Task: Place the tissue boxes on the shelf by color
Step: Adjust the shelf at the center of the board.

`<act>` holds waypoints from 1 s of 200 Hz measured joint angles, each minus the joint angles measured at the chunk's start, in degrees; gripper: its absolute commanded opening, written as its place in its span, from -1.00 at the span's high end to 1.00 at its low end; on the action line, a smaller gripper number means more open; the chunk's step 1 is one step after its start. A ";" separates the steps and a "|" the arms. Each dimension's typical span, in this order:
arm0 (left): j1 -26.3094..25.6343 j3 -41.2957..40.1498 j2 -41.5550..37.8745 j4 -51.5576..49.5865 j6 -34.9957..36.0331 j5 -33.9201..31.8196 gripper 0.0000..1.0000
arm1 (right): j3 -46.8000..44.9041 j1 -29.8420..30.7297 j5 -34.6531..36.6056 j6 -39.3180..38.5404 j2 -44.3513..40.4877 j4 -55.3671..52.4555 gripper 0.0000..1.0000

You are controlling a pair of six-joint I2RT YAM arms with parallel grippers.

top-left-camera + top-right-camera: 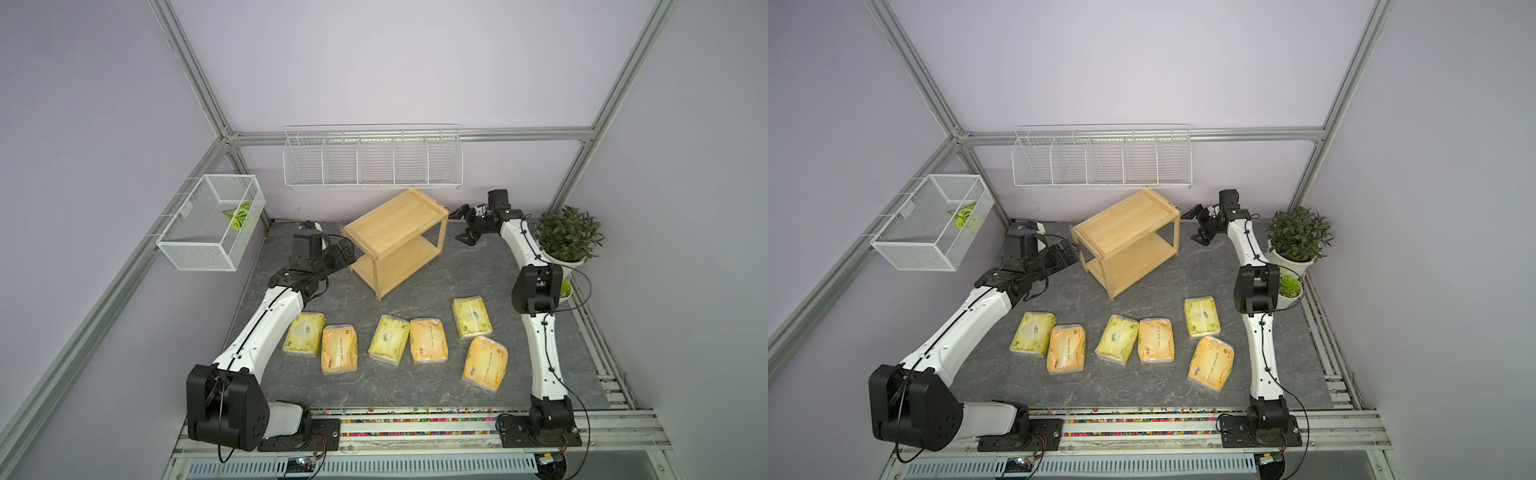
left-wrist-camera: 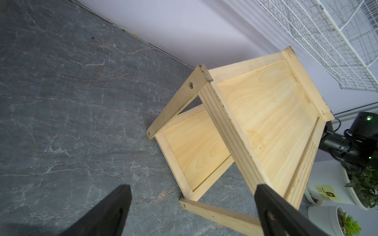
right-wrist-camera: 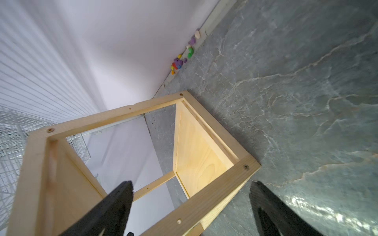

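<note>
**Both grippers spread wide at the ends of the shelf**

The left gripper has its jaws wide apart at the left end of the shelf; in the left wrist view one finger overlaps the rim of the top board and the other hangs over the bare table. Whether it touches the wood cannot be told. The right gripper is just as wide at the right end, with a corner post of the end frame between its fingers and nothing pinched.

Behind the jaws, the left wrist bends inward and its white forearm slants up from the near left corner. The right arm runs along the right edge of the table, elbow raised, forearm leaning in toward the back – wrist turned at the shelf.

The shelf stands upright and askew near the back wall. All six tissue packs lie on the table in front of it – three yellow-green, three orange
</note>
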 measured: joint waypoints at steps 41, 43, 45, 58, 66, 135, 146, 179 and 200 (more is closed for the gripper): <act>0.00 3.13 2.71 -0.02 0.15 -0.39 -1.00 | 0.07 0.17 -4.28 -3.50 0.61 -1.77 -0.89; 0.00 3.30 2.84 -0.04 0.15 -0.39 -1.00 | 0.07 0.17 -4.42 -3.76 0.61 -1.90 -0.89; 0.00 3.43 2.99 -0.04 0.15 -0.39 -1.00 | 0.07 0.20 -4.50 -3.93 0.61 -1.95 -0.89; 0.00 4.17 3.65 -0.02 0.15 -0.42 -1.00 | -0.17 0.39 -5.42 -5.62 0.52 -2.64 -0.89; 0.00 4.48 3.96 0.02 0.17 -0.44 -1.00 | -1.03 0.55 -5.75 -6.60 0.02 -2.84 -0.89; 0.00 6.47 5.79 -0.04 0.70 -0.59 -1.00 | -21.86 2.62 -6.84 -13.75 -16.04 -1.64 -0.88; 0.00 6.56 5.79 -0.04 1.03 -0.59 -1.00 | -25.62 3.02 -6.86 -14.60 -19.26 -0.81 -0.88; 0.00 6.60 5.79 -0.04 1.68 -0.59 -1.00 | -34.21 4.72 -6.97 -16.55 -26.45 1.18 -0.88; 0.00 6.60 5.79 -0.11 2.19 -0.87 -1.00 | -38.86 6.73 -6.91 -17.27 -29.66 2.21 -0.88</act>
